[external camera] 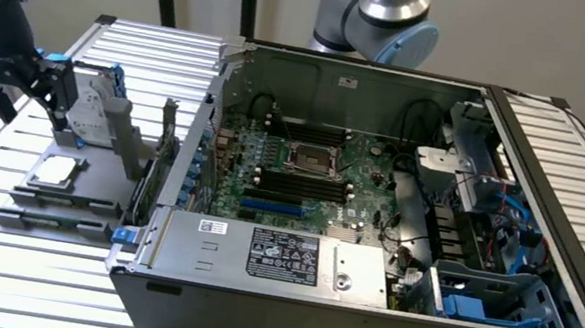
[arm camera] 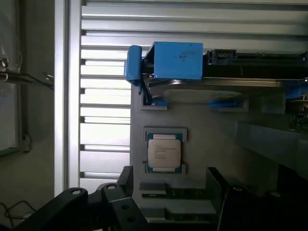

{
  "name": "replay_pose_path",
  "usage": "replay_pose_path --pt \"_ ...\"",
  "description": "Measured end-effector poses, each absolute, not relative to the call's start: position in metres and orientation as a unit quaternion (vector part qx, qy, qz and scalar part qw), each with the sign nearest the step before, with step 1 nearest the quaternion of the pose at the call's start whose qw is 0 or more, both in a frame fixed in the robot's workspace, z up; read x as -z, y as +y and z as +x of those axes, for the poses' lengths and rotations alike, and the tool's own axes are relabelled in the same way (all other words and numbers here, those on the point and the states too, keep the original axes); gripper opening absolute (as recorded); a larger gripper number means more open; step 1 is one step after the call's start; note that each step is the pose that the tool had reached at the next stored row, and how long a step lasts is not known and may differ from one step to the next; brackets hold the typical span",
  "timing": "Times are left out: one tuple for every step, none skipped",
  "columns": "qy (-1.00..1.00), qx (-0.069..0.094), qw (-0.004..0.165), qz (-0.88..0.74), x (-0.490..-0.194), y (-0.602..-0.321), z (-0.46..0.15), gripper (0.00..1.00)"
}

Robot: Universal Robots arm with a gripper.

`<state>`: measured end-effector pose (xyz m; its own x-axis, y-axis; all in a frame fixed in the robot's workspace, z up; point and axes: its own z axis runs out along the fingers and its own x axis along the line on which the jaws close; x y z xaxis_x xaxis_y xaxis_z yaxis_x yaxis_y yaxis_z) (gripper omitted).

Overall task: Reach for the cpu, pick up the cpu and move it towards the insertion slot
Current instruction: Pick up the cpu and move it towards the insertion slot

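Note:
The cpu [external camera: 56, 171] is a small flat square chip with a silvery top, lying in a grey fixture plate [external camera: 6, 194] on the slatted table, at the exterior view's left outside the computer case. My gripper [external camera: 25, 97] hangs above and behind it, next to the upright hard drive, with nothing held. In the wrist view the cpu [arm camera: 164, 153] lies ahead of my gripper [arm camera: 169, 192], whose black fingers [arm camera: 126, 182] stand open and apart from the chip. The insertion slot [external camera: 312, 160], a shiny metal frame with a dark centre, sits on the motherboard inside the case.
An upright grey hard drive with blue clips [external camera: 90, 108] stands on the fixture just behind the cpu, also in the wrist view [arm camera: 175, 60]. The open case wall [external camera: 185, 158] rises between the fixture and the motherboard. Long black memory slots [external camera: 295, 186] flank the socket. A second arm [external camera: 385, 19] stands behind the case.

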<state>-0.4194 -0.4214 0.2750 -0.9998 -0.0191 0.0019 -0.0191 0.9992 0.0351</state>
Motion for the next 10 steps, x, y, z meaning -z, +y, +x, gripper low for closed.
replay_pose_path --pt "-1.0 0.018 0.001 0.01 -0.273 -0.421 -0.419 0.71" --pt "-1.0 0.018 0.001 0.01 -0.272 -0.421 -0.419 0.71" --pt "-1.0 0.018 0.001 0.01 -0.27 -0.421 -0.419 0.71" --pt "-1.0 0.017 0.001 0.01 -0.268 -0.421 -0.419 0.71" --pt "-1.0 0.018 0.001 0.009 -0.266 -0.421 -0.419 0.71" --pt "-1.0 0.018 0.001 0.01 -0.264 -0.421 -0.419 0.71" --pt "-1.0 0.017 0.001 0.009 -0.262 -0.421 -0.419 0.71" --pt "-1.0 0.018 0.001 0.009 -0.261 -0.421 -0.419 0.71" --pt "-1.0 0.018 0.001 0.009 -0.259 -0.421 -0.419 0.71" --pt "-1.0 0.018 0.001 0.009 -0.257 -0.421 -0.419 0.71"
